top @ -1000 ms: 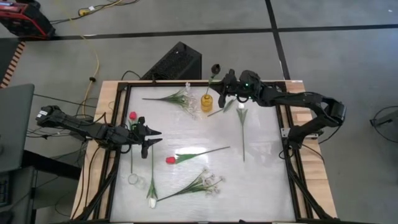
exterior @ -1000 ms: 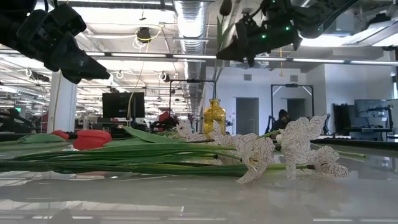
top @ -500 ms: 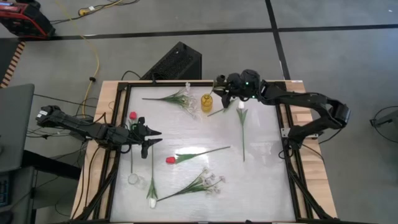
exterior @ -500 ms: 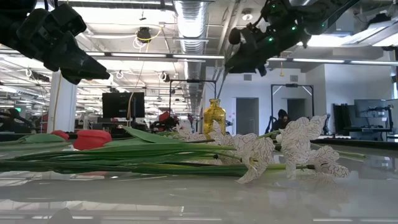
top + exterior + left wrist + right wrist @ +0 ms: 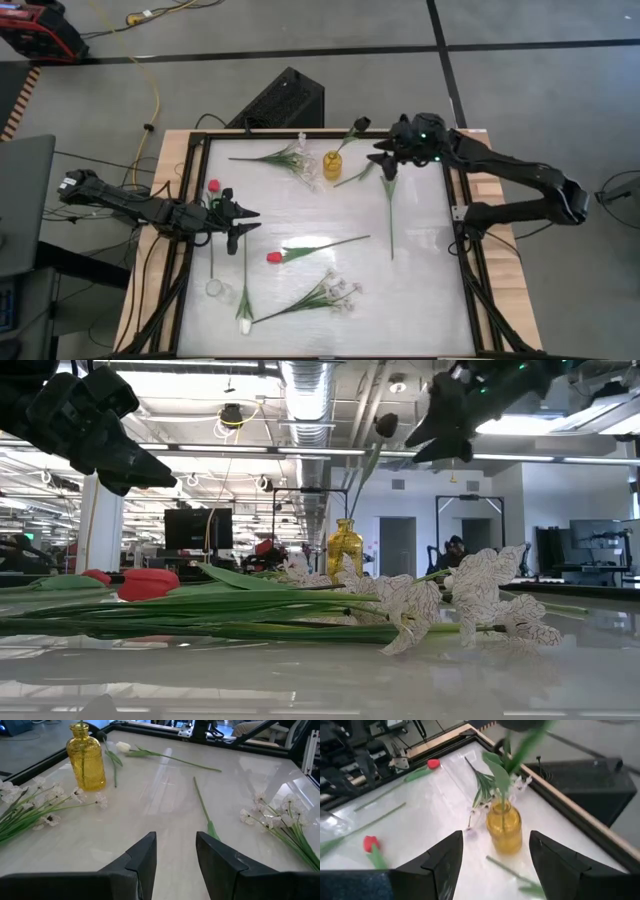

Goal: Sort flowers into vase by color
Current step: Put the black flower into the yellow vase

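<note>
A yellow glass vase [image 5: 332, 163] [image 5: 504, 827] stands at the table's far middle. One green-stemmed flower with a dark bud [image 5: 360, 124] [image 5: 385, 425] has its stem inside the vase and leans against the neck. My right gripper [image 5: 384, 160] [image 5: 495, 870] hovers open just right of the vase, touching nothing. My left gripper [image 5: 245, 220] [image 5: 176, 855] waits open above the table's left side. Red tulips [image 5: 273, 257], white tulips [image 5: 244, 325] and white blossom sprays [image 5: 335, 293] lie flat on the table.
A clear glass vase [image 5: 215, 289] stands near the left front. Another spray [image 5: 285, 157] lies left of the yellow vase, and a white tulip's stem [image 5: 390, 215] lies below my right gripper. A second red tulip [image 5: 213, 186] lies by the left frame rail [image 5: 185, 250].
My right gripper has opened and let go of the dark-budded flower. It has drawn back from above the yellow vase toward the table's right edge. The flower stays in the vase by its stem, now leaning toward the far right.
</note>
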Action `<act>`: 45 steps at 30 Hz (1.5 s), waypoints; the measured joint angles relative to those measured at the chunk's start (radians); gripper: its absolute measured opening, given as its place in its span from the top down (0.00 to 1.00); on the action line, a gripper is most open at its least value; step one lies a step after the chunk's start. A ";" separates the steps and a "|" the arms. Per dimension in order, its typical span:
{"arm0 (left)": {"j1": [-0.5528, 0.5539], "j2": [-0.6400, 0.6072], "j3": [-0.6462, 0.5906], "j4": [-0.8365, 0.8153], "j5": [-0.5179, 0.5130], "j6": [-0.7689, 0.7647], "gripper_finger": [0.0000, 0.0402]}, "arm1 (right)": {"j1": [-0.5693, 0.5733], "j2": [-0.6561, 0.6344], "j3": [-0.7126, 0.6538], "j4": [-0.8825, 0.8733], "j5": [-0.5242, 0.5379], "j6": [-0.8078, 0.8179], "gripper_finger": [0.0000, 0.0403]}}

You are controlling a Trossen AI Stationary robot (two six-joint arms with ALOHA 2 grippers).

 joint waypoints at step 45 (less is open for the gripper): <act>-0.126 0.234 -0.001 0.291 0.002 0.013 0.69 | -0.256 0.611 0.000 0.002 0.313 0.944 0.48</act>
